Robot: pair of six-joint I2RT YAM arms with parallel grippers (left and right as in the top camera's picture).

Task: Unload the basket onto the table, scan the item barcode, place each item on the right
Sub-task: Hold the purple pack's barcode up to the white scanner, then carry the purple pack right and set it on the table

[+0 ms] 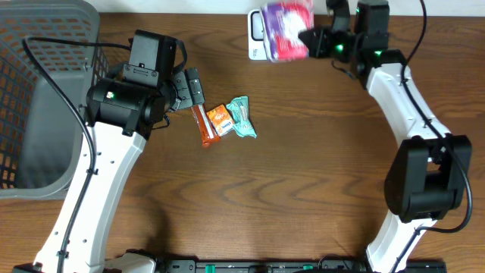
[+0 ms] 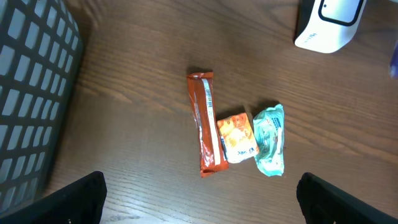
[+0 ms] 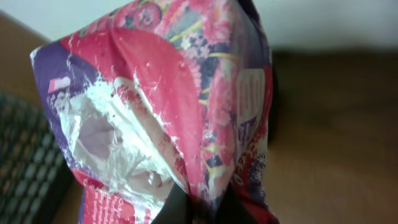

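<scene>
Pinching pink packet in right jaws, scanner half hidden beneath, left jaws gaping empty

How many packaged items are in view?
4. Red bar, orange packet and teal packet lie side by side on the table; a pink bag is held by the right gripper at the scanner. Basket may hide more.

Four packets, one scanner, one basket

Snack packets near grey basket
</scene>
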